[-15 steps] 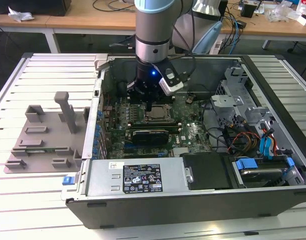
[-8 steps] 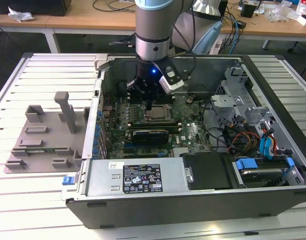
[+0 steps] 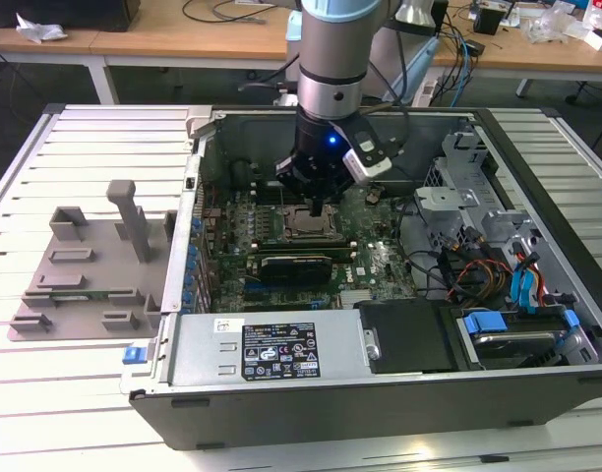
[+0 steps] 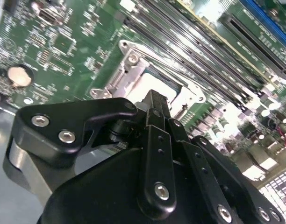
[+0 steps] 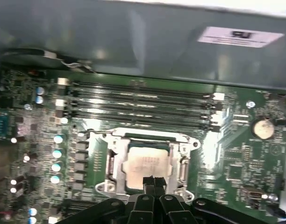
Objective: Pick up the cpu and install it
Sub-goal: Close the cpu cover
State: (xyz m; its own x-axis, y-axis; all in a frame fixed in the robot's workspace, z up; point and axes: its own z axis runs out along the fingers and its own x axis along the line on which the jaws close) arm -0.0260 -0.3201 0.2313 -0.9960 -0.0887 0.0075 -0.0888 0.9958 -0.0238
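- Hand point(image 5: 151, 181) hangs low over the motherboard point(image 5: 236, 158), its fingertips point(image 5: 154, 183) pressed together, holding nothing, at centre-bottom of the first wrist view.
- cpu point(image 5: 145, 164) lies flat inside the metal socket frame point(image 5: 116, 140), mid-frame, just below the fingertips.
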